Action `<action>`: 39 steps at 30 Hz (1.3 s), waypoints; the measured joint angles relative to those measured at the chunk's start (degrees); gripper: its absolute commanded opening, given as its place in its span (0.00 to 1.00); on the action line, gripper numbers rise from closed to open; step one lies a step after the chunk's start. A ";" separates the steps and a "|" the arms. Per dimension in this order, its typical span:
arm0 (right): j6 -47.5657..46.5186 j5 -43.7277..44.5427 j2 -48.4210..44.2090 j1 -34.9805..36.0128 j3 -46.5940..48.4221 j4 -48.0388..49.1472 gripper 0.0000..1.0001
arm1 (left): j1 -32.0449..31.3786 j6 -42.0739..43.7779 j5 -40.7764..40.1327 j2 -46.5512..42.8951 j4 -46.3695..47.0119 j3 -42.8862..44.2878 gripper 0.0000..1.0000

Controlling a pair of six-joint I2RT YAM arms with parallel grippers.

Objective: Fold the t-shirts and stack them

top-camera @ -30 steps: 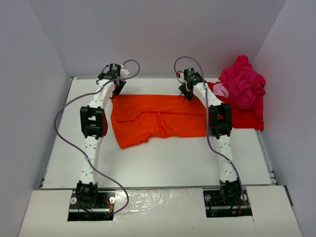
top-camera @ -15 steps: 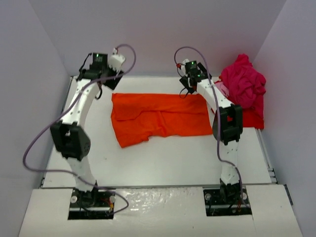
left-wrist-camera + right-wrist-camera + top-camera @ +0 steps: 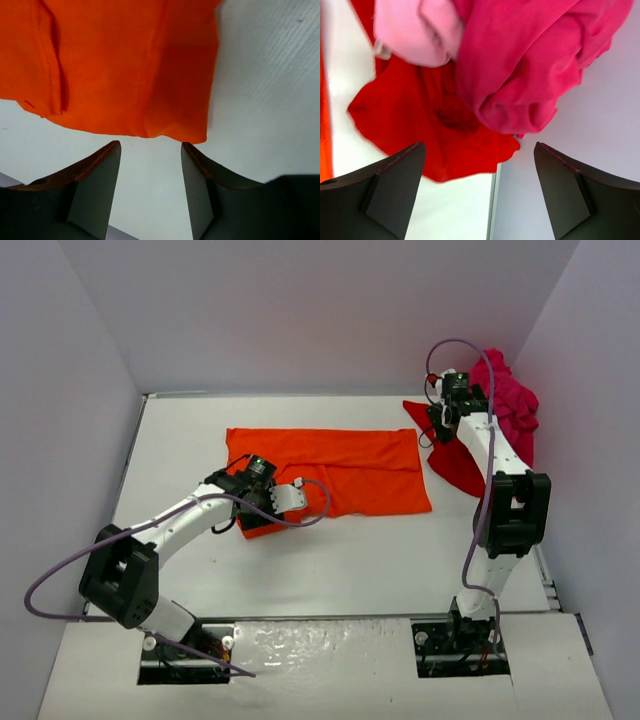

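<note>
An orange-red t-shirt [image 3: 345, 470] lies flat, folded into a rectangle, mid-table. My left gripper [image 3: 250, 502] hovers at its near-left corner, open and empty. In the left wrist view the shirt's edge [image 3: 125, 65] lies just beyond the fingertips, and my left gripper [image 3: 150, 150] has bare table between its jaws. A red t-shirt [image 3: 455, 462] and a crumpled magenta-pink t-shirt [image 3: 510, 405] lie at the far right. My right gripper [image 3: 445, 412] hangs open and empty over them. The right wrist view shows my right gripper [image 3: 480, 147] above the red shirt [image 3: 420, 125] and the magenta shirt [image 3: 530, 65].
White walls [image 3: 90, 390] enclose the table on the left, back and right. The table's right edge [image 3: 492, 200] meets the right wall beside the shirt pile. A purple cable [image 3: 60, 580] loops off each arm. A pale pink inner side [image 3: 415, 35] of cloth shows in the pile.
</note>
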 measured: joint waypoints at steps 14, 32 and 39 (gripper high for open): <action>2.17 -2.28 -5.49 1.99 -6.39 0.04 0.88 | -9.19 1.81 -5.94 1.00 6.96 -10.31 0.48; 3.12 -4.16 -5.51 2.02 -8.62 0.05 0.87 | -6.05 4.26 -8.63 7.49 8.43 -5.39 0.00; 3.12 -4.27 -5.48 2.02 -8.62 0.04 0.87 | -5.88 4.99 0.86 -1.55 -10.39 12.97 0.00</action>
